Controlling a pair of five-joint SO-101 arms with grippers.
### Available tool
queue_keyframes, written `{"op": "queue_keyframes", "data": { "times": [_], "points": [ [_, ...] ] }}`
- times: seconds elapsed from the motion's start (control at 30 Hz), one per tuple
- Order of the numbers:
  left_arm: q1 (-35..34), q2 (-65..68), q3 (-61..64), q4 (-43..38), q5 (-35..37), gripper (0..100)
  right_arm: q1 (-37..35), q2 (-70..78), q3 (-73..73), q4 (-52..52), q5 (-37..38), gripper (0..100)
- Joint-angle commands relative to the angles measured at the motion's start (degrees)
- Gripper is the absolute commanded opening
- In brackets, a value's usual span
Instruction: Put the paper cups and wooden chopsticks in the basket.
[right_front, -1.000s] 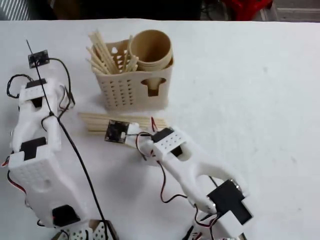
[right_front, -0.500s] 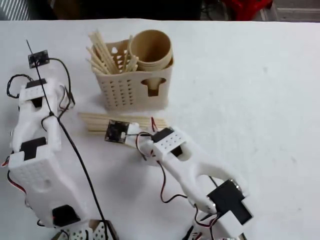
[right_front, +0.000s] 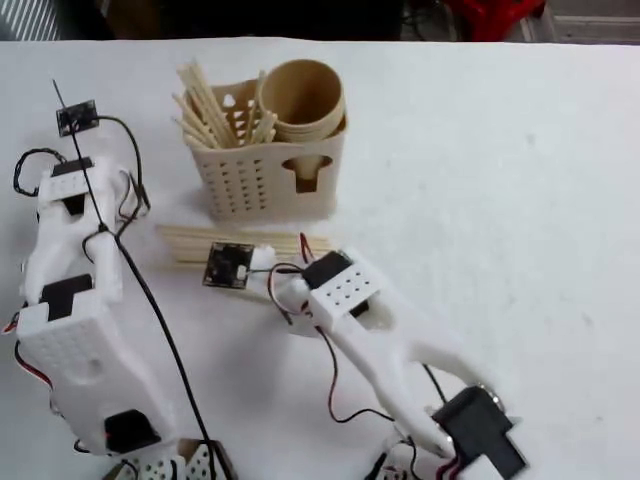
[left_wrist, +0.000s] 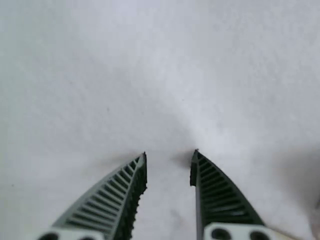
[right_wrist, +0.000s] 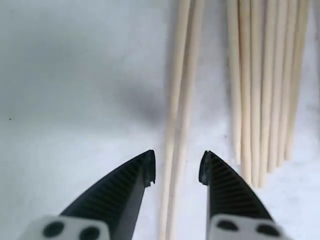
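White table (right_front: 520, 200), my high view.
1. Basket (right_front: 265, 175): upright, far half of table, left of centre.
2. Loose chopsticks (right_front: 190, 243): flat on table, just in front of basket, parallel to its front wall. My right wrist view: pair (right_wrist: 182, 75) lying a little apart from main bunch (right_wrist: 265, 75), all roughly parallel.

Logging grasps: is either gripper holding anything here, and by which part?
Nothing held. The right gripper is open astride two chopsticks; the left gripper is open.

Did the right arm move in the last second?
Yes. The right arm's elbow drew back, away from the basket; its wrist shifted slightly along the loose chopsticks.
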Motion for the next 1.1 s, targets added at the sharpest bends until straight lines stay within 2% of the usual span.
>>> {"op": "queue_keyframes", "data": {
  "times": [0.0, 0.3, 0.97, 1.07],
  "points": [
    [0.66, -0.66, -0.26, -0.44, -0.44, 16, -0.48, -3.91, -2.29, -2.68, -0.35, 16.2],
    [0.66, -0.66, -0.18, -0.44, -0.44, 16, -0.57, 4.35, -4.13, -12.88, -4.48, 16.3],
    [0.57, -0.66, -0.09, -0.44, -0.44, 16, 2.42, 16.92, -7.21, -11.56, -3.08, 15.9],
    [0.57, -0.66, -0.09, -0.44, -0.44, 16, 2.42, 16.92, -7.21, -11.47, -3.16, 11.5]
  ]
}}
